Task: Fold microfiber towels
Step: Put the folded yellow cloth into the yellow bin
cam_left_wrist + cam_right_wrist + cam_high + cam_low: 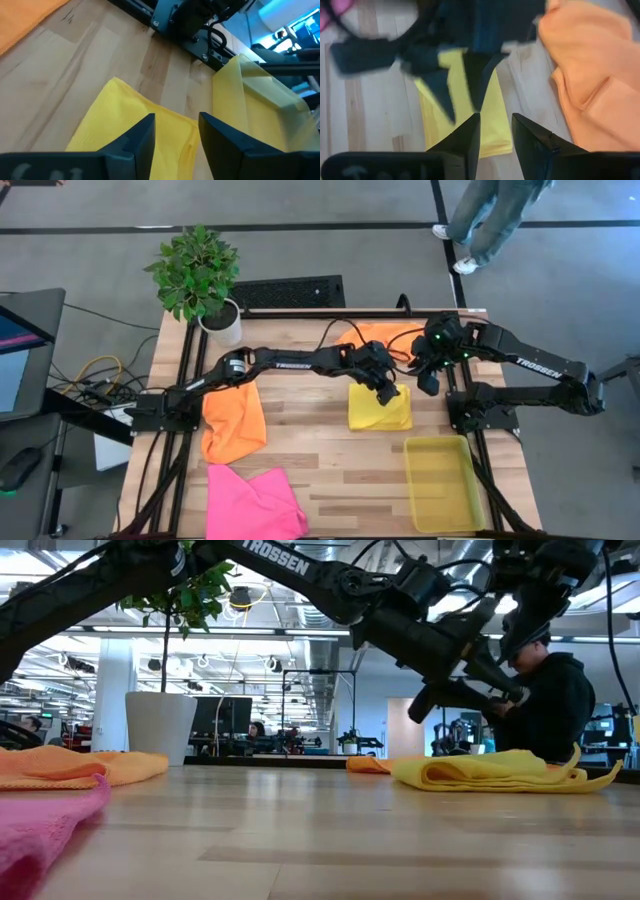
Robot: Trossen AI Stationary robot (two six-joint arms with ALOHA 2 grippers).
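A yellow towel (380, 410) lies folded into a flat oblong on the wooden table, right of centre, resting on its underside (500, 772). My left gripper (388, 392) reaches across from the left and hovers open just above the towel's far part (115, 125), touching nothing. My right gripper (428, 383) hangs open, raised above the table just right of the towel; its wrist view looks down on the yellow towel (485, 115). An orange towel (232, 420) lies rumpled at the left. A second orange towel (385, 335) lies at the far edge. A pink towel (252, 502) lies at the near left.
A yellow translucent bin (443, 483) stands at the near right, close to the folded towel. A potted plant (200, 280) sits at the far left corner. A person (485, 220) stands beyond the far edge. Bare wood lies between the pink towel and the bin.
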